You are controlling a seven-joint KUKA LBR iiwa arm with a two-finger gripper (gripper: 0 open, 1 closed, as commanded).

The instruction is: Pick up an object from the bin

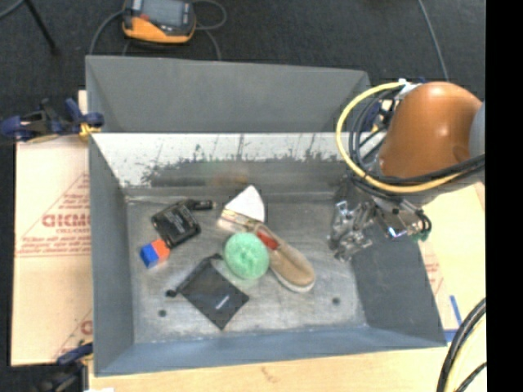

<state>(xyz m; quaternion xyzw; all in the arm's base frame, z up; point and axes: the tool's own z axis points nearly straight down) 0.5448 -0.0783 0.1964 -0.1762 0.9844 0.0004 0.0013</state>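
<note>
At the right side of the grey bin (110, 243), the tool (351, 233) hangs low above the bare metal floor, close to the right wall. I cannot tell if the tool is apart or together, because from up here it looks like a small dark and silver tangle. Above it sits the round orange cover (425, 129) of the arm, with black and yellow cables (353, 137) looping around it.

The thing nearest to the tool is a flat tan thing shaped like a shoe sole (292, 268). It lies just to the left of the tool, near it but apart from it. It lies slanted, from upper left down to lower right. A small red bit (266, 238) shows at its upper end. A green ball (246, 256) sits against the left side of the tan thing. Behind the ball there is a white wedge (246, 202), with its point toward the back wall.

In front of the ball lies a flat black pouch (214, 294), turned like a diamond. Further left there is a black clip-like thing (176, 223). Just below it is a little block (153, 253) that is blue and orange. These 2 lie on the left side of the floor, well apart from the tool.
</note>
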